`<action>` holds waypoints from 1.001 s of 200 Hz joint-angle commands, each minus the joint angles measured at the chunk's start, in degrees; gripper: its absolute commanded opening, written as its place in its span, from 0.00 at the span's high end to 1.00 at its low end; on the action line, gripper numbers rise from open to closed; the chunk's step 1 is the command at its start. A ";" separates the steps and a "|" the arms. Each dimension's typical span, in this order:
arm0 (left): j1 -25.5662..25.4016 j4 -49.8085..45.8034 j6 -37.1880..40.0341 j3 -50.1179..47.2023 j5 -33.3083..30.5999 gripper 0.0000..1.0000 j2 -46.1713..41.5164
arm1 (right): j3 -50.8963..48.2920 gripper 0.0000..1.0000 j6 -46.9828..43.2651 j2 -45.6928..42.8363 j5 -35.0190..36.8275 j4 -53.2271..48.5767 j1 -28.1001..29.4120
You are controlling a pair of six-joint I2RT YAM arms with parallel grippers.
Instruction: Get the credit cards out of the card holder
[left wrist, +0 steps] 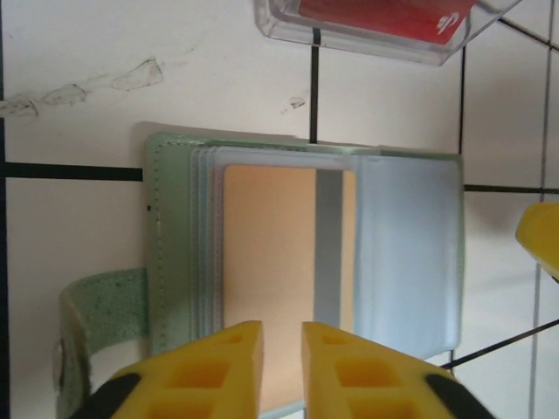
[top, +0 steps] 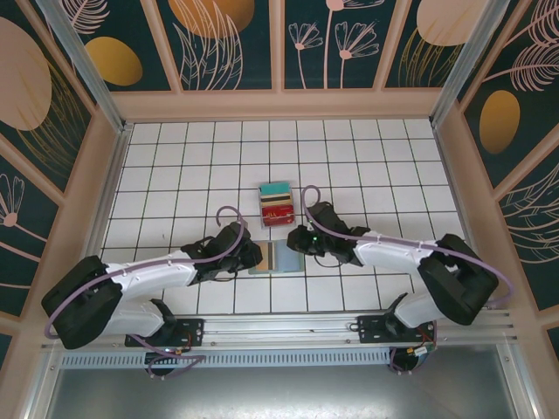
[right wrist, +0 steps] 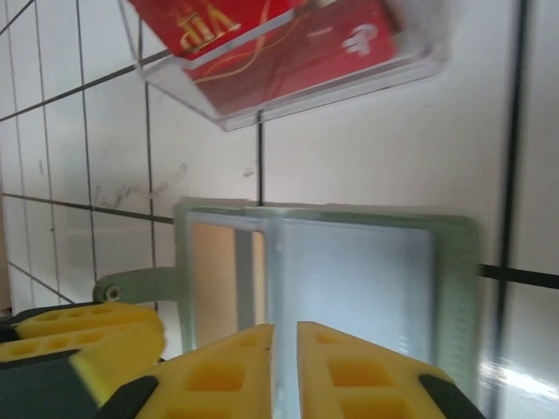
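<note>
The card holder (top: 278,259) lies open on the white tiles between my two grippers, grey-green outside, with a light-blue inner half (left wrist: 406,244). A tan credit card (left wrist: 266,253) with a grey stripe sits in its clear sleeve, also seen from the right wrist (right wrist: 212,271). My left gripper (left wrist: 282,327) stands over the card's near edge with its jaws almost together, and the card shows through the slit. I cannot tell whether it touches the card. My right gripper (right wrist: 286,327) is part open over an upright fold of the card holder (right wrist: 358,279).
A clear tray (top: 278,203) holding red, tan and teal cards stands one tile beyond the wallet; its rim (left wrist: 367,44) is close ahead. The wallet's green strap (left wrist: 105,301) sticks out to the left. Both arms crowd the wallet from either side.
</note>
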 commanded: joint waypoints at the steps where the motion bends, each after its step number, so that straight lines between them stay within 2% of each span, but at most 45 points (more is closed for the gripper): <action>1: 0.74 -1.66 0.92 -0.02 -1.60 0.86 1.56 | 2.99 0.86 1.60 3.51 -3.60 4.38 1.41; 67: 0.84 1.69 -0.15 -1.89 0.25 0.91 3.97 | 3.18 0.86 4.13 10.34 -7.71 8.08 2.49; 200: 0.77 2.23 -0.97 -2.34 1.48 0.94 5.21 | -0.35 0.86 5.18 10.75 -7.35 6.57 2.28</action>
